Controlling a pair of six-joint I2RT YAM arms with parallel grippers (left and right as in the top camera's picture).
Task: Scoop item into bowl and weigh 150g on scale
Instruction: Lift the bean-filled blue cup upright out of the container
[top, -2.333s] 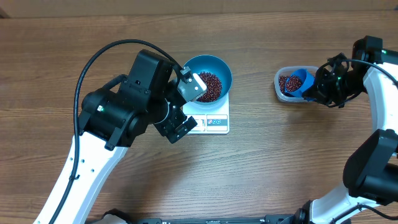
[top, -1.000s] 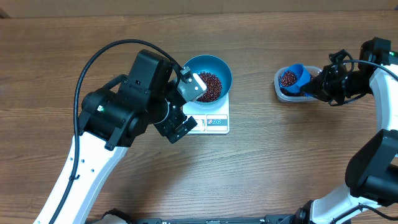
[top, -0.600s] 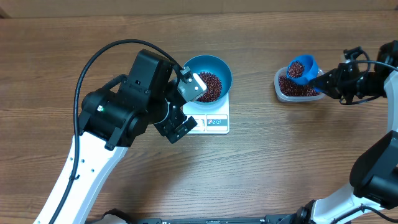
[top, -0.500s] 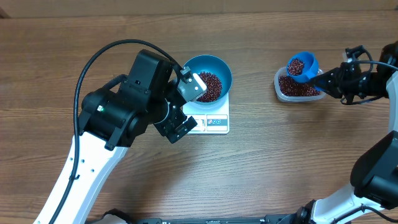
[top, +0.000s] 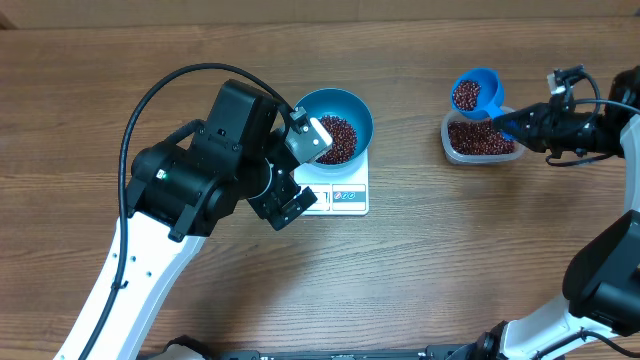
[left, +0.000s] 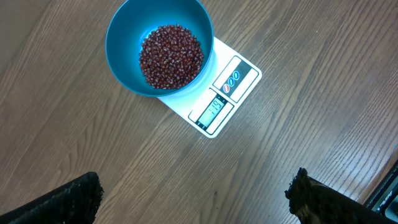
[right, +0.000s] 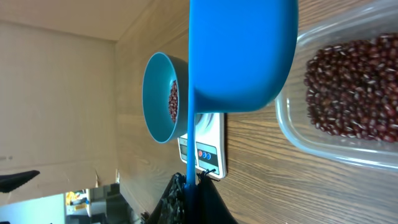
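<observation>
Beans are heaped in the bowl, which is set on the scale near the overhead frame's centre. More are held in the tub at the upper right.

The scoop is gripped by its handle in the clenched right gripper. It is loaded, with its cup open upward by the tub's upper rim. Its long axis is laid on a diagonal, cup to the upper left and handle to the lower right.

The load is shown only from overhead. From the right wrist only the cup's blue underside is seen, at the top of the frame, with the handle running straight down to the bottom edge. The bowl is shown side-on in that view alone, at left centre.

The left gripper is spread wide with nothing held, over the scale's left side. In the left wrist view its fingers are seen in the lower corners. There the scale's display is seen but cannot be read. The scale is laid diagonally, panel end to the lower right and bowl at the upper left.
</observation>
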